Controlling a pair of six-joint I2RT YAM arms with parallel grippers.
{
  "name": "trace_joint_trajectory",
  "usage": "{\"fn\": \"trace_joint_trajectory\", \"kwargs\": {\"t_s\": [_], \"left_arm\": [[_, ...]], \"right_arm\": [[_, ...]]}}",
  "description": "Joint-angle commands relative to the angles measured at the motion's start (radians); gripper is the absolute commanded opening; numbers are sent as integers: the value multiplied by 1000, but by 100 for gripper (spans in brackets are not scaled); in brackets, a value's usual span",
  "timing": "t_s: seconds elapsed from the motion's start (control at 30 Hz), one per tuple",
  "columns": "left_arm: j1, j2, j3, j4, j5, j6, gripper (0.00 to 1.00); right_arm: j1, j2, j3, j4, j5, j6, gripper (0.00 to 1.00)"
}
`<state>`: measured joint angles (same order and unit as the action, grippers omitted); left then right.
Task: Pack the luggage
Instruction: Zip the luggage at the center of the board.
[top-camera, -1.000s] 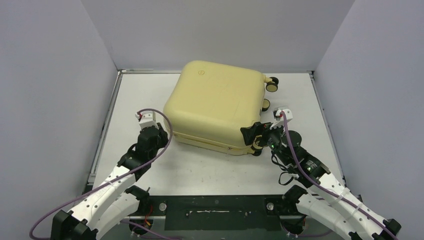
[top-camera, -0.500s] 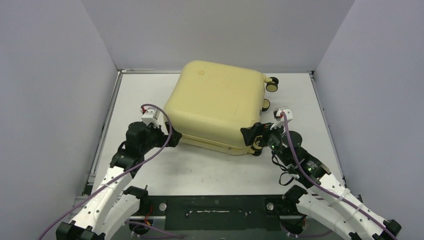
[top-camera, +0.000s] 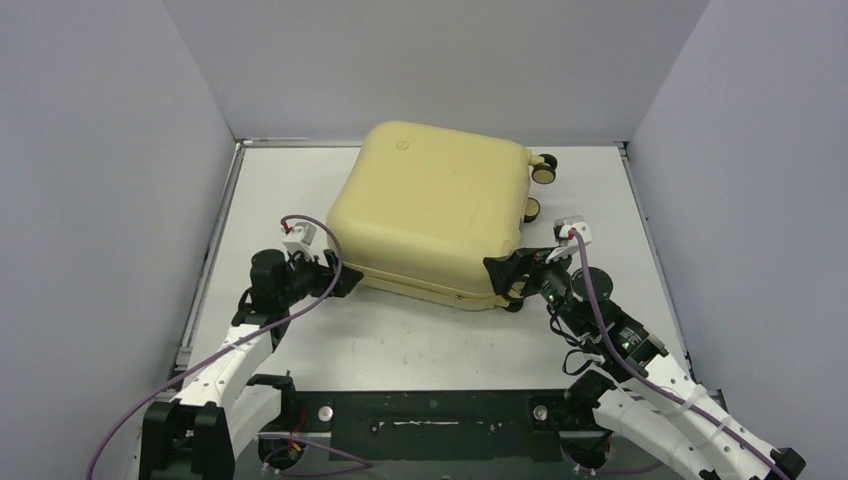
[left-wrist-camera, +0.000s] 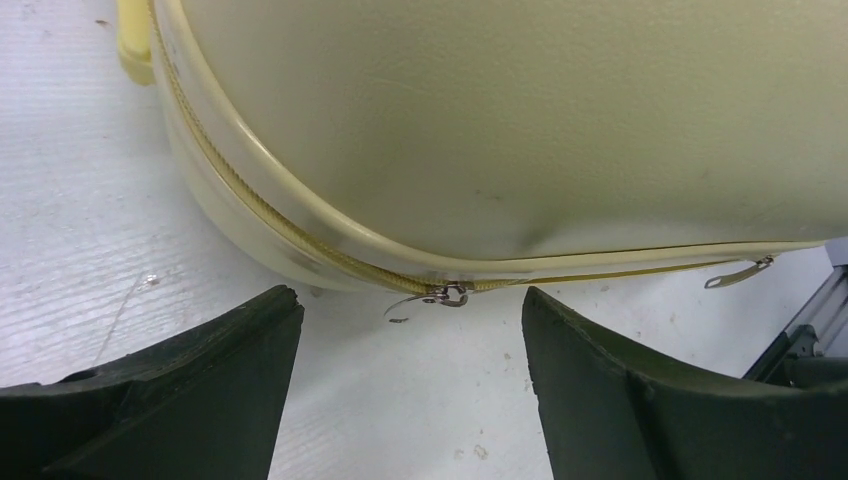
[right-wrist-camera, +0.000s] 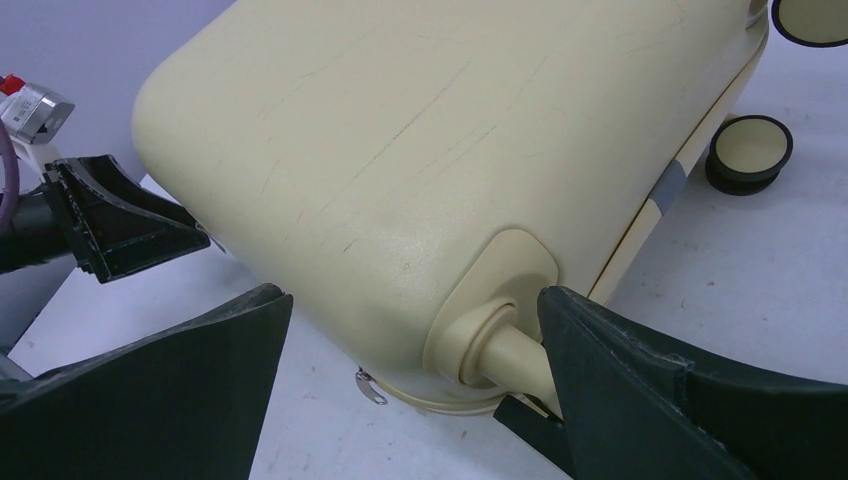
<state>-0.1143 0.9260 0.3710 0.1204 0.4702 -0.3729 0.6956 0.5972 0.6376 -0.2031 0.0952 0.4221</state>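
The luggage (top-camera: 430, 205) is lying flat on the white table (top-camera: 400, 345), shells together. It is sitting toward the far middle and turned askew, so one rounded corner is pointing at each arm. Its far edge is running close to the back wall (top-camera: 430, 60). Several wheels (top-camera: 543, 172) are sticking out on the right side, eating into the strip of table there. The left strip is looking wider, and the broadest bare band is lying between the near edge of the case and the arm bases.

The left gripper (top-camera: 345, 278) is sitting low at the near left corner with its jaws spread wide and nothing between them. In its wrist view they are framing the zipper pull (left-wrist-camera: 445, 295), which is hanging off the seam just above the table. A second pull (left-wrist-camera: 740, 272) is dangling further along the same edge.

The right gripper (top-camera: 505, 272) is at the near right corner, also gaping and holding nothing. One finger (right-wrist-camera: 620, 380) is sitting just beside the cream wheel stem (right-wrist-camera: 505, 350); whether it is touching, I cannot tell.
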Motion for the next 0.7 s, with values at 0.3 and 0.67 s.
{"fn": "trace_joint_trajectory", "kwargs": {"t_s": [0.3,0.67], "left_arm": [[44,107,-26,287,205,-53,65],[43,170,-23,339,262,-79,49]], "right_arm": [[13,-3,-19,46,-18,-8,100],[13,9,-19,48,-12,-7,100]]}}
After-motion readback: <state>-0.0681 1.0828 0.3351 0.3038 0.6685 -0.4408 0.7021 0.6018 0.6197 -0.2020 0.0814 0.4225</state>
